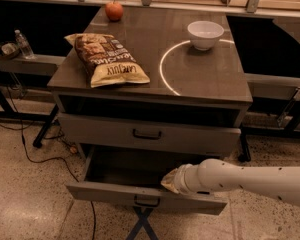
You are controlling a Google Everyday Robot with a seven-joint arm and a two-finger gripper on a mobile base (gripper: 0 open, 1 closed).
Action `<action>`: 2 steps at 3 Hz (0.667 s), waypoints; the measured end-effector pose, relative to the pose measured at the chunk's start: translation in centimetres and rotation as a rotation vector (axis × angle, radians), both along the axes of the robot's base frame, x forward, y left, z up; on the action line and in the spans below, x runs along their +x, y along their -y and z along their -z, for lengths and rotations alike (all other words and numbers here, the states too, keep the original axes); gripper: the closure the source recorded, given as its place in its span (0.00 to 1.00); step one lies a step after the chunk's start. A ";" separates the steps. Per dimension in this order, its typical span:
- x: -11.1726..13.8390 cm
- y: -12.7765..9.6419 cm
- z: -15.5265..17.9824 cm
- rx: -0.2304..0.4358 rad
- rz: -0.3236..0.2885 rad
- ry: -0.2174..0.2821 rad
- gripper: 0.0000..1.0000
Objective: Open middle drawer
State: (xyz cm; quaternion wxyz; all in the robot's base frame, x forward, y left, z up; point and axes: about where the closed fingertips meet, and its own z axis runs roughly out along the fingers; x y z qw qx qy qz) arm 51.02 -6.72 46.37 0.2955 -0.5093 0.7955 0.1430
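Observation:
The grey cabinet has a closed, taller-fronted top drawer with a black handle. Below it the middle drawer stands pulled out towards me, its dark inside showing, with a small black handle on its flat front. My white arm reaches in from the right. My gripper sits just behind the drawer's front panel, right of the handle and over the open box. The lowest drawer is hidden.
On the cabinet top lie a chip bag, a red apple and a white bowl. A water bottle stands on a shelf at left. Black cables run across the floor at left.

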 end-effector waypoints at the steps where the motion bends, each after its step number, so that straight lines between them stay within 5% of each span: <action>1: -1.2 1.0 1.4 -0.011 0.007 -0.020 1.00; 2: -3.1 2.4 2.4 -0.029 0.020 -0.052 1.00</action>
